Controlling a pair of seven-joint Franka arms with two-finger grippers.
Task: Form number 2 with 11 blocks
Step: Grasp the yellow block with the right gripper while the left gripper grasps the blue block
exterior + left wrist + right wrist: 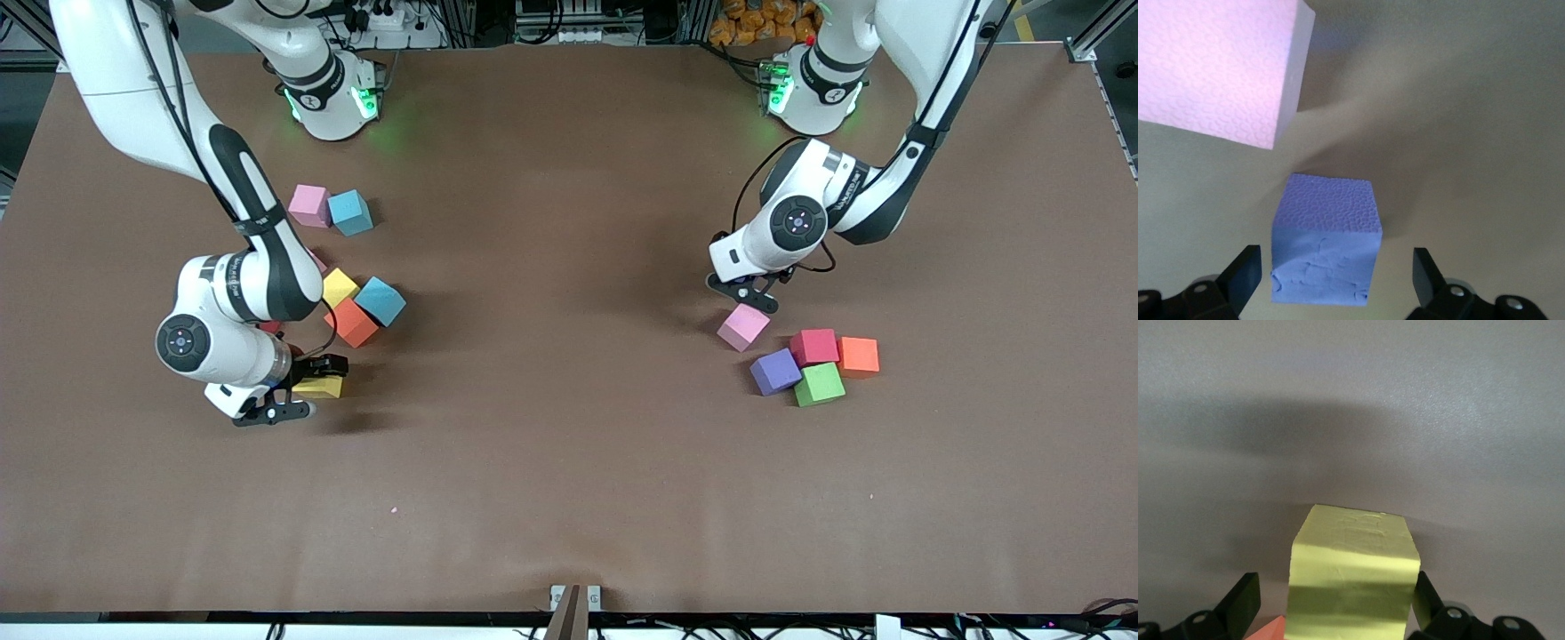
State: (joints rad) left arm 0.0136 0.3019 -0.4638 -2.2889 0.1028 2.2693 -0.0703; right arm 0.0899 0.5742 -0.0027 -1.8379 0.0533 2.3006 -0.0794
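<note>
Two loose clusters of blocks (pixel 814 347) are sitting on the table (pixel 569 462) in the front view, one toward each arm's end. The cubes are turned at mixed angles and are forming no line (so no long axis to read). Toward the left arm's end, the left gripper (pixel 743 293) is hanging low over the table next to a pink block (pixel 743 326), which is lying just beside a clump of four. Toward the right arm's end, the right gripper (pixel 307 388) is straddling a yellow block (pixel 322 386). This block is lying nearer the camera than an orange block (pixel 351 322) and a light-blue cube (pixel 380 300). Wide bare table is stretching between the clusters.

From the left wrist, the fingers (pixel 1245 273) are standing fully spread around a purple block (pixel 1325 247), gaps on both sides, gripping nothing. The pink block (pixel 1218 67) is sitting apart.

From the right wrist, the fingers (pixel 1241 600) are equally spread, the yellow block (pixel 1351 580) between them but close up to the right one (unclamped), with bare table ahead.
</note>
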